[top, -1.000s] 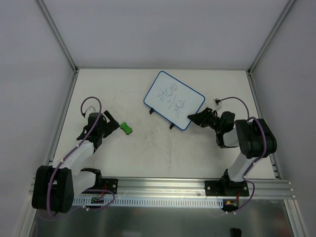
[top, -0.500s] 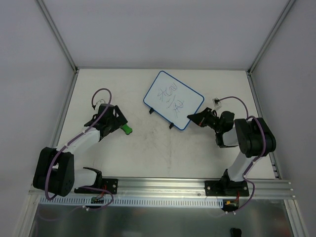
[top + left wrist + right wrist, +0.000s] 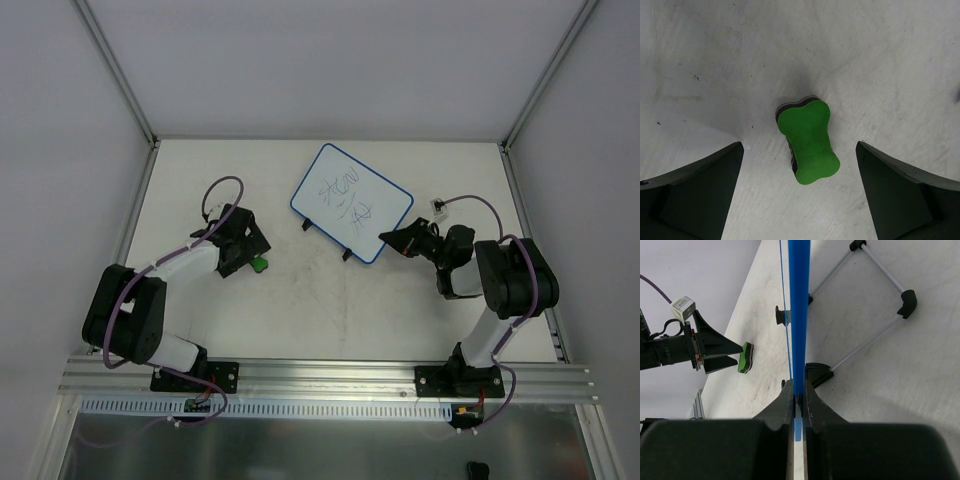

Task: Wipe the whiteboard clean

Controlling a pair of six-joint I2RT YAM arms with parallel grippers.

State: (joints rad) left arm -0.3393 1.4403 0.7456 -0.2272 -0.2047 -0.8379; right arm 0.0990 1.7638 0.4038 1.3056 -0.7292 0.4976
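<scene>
The whiteboard (image 3: 352,200), white with a thin blue rim and blue scribbles, stands tilted on its black feet at the table's middle back. My right gripper (image 3: 393,241) is shut on its near right edge; in the right wrist view the blue rim (image 3: 799,315) runs up from between the closed fingers (image 3: 812,407). The green bone-shaped eraser (image 3: 260,264) lies flat on the table. My left gripper (image 3: 250,257) is open right over it; in the left wrist view the eraser (image 3: 808,140) lies between the two spread fingers (image 3: 700,190), untouched.
The board's wire stand and black feet (image 3: 907,302) rest on the table behind it. Grey walls with metal posts (image 3: 118,70) enclose the table on three sides. An aluminium rail (image 3: 330,378) runs along the near edge.
My left arm has swung right and forward, bringing the open gripper over the green eraser. The right gripper and the whiteboard have stayed put.
</scene>
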